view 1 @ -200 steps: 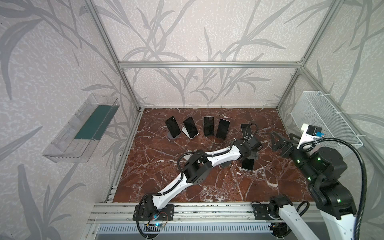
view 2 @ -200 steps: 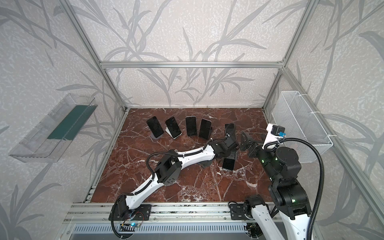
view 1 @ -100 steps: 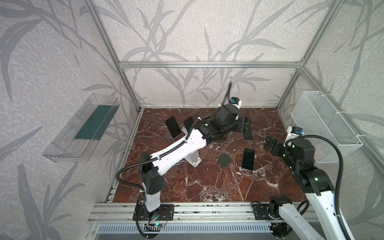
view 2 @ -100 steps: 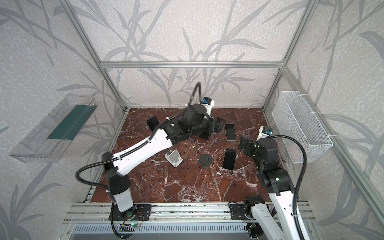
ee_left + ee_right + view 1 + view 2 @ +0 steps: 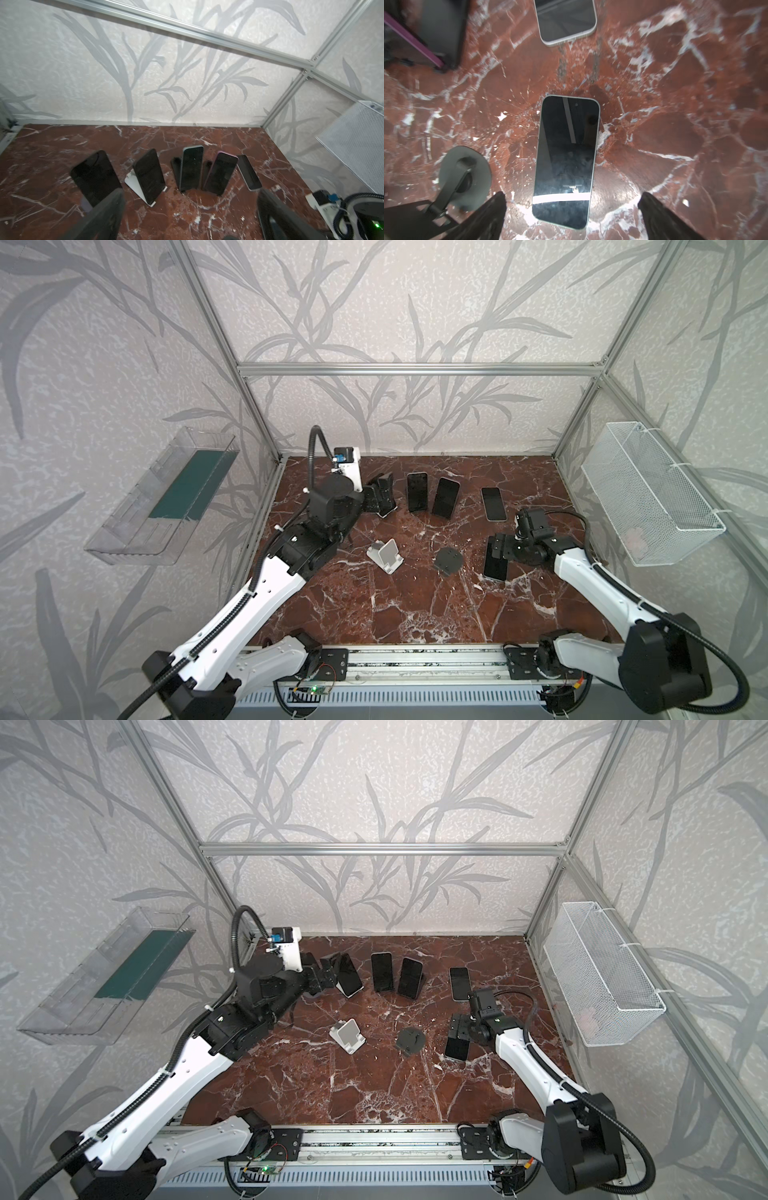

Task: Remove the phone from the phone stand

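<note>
Several dark phones lean on stands in a row at the back: one on a white phone stand (image 5: 133, 182), a phone (image 5: 191, 168) and a purple-edged phone (image 5: 221, 173) on dark stands. My left gripper (image 5: 191, 193) (image 5: 380, 497) is open just in front of the row's left end, holding nothing; one finger (image 5: 104, 216) partly hides the leftmost phone (image 5: 93, 176). My right gripper (image 5: 572, 195) (image 5: 498, 545) hangs open over a phone (image 5: 566, 158) lying flat on the floor, with its fingers on either side and apart from it.
An empty white stand (image 5: 384, 556) and a tipped dark round stand (image 5: 448, 561) sit mid-floor. Another phone (image 5: 493, 504) lies flat at the back right. A wire basket (image 5: 648, 497) hangs on the right wall, a clear shelf (image 5: 166, 497) on the left wall.
My left arm swung from the right-centre floor to the back left, and its gripper now stands open. The right gripper came in over the flat phone.
</note>
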`<state>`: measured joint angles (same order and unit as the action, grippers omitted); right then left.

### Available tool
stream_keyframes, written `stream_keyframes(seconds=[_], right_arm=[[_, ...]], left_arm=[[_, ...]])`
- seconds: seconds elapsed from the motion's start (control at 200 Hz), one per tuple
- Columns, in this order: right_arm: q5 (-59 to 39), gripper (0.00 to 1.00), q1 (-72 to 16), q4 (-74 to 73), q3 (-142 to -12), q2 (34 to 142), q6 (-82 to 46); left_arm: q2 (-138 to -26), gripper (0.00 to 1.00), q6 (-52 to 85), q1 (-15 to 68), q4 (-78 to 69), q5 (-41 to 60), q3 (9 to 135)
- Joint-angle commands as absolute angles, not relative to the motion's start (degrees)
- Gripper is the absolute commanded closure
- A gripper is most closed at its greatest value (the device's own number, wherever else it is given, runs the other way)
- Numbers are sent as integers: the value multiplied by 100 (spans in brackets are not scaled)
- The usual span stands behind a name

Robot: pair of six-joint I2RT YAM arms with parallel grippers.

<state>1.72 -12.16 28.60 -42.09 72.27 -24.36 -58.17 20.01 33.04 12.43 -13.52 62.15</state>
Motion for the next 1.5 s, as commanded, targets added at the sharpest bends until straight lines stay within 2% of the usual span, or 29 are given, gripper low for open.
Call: stream_keyframes(seconds=[0.0,0.12,0.325,0.375,0.53,0.625,0.74,0.855,0.98,1.065,1.24,1.5], right_arm=[[-220,1,-1239,2762,-4488,7930,-2330],[-345,1,-1257,2548,-4600,8461,-2303],[99,0,-1333,2548,-4800,8991,-2395],[213,5,-1349,2544,-4839,9078,-2400],[388,32,-1354,2740,-5128,9426,-2206],[466,37,-1345,2884,-5255,9491,-2100],[647,36,-1345,3074,-5499,9508,-1860],[733,30,-1338,3341,-5745,9604,-1763],[137,13,-1730,3146,-5682,9484,-1258],[-216,7,-1898,3090,-5695,9537,-984],[-178,4,-1897,3363,-5983,10098,-923],[225,4,-1898,3397,-5884,10037,-932]], left_arm=[[-5615,1,1872,3181,483,-1487,5583],[-5487,1,1932,3108,384,-1319,5201],[-5300,1,2118,3081,554,-1064,5145],[-5308,1,2159,3055,569,-989,5158],[-5299,2,2285,3016,622,-816,5187],[-5266,2,2328,2975,600,-791,5181],[-5238,2,2382,2925,583,-724,5169],[-5237,2,2439,2875,521,-630,5137],[-5281,2,2551,2770,497,-489,5133],[-5326,2,2627,2708,459,-402,5104],[-5397,3,2681,2672,420,-297,5097],[-5449,4,2749,2628,325,-180,5043]])
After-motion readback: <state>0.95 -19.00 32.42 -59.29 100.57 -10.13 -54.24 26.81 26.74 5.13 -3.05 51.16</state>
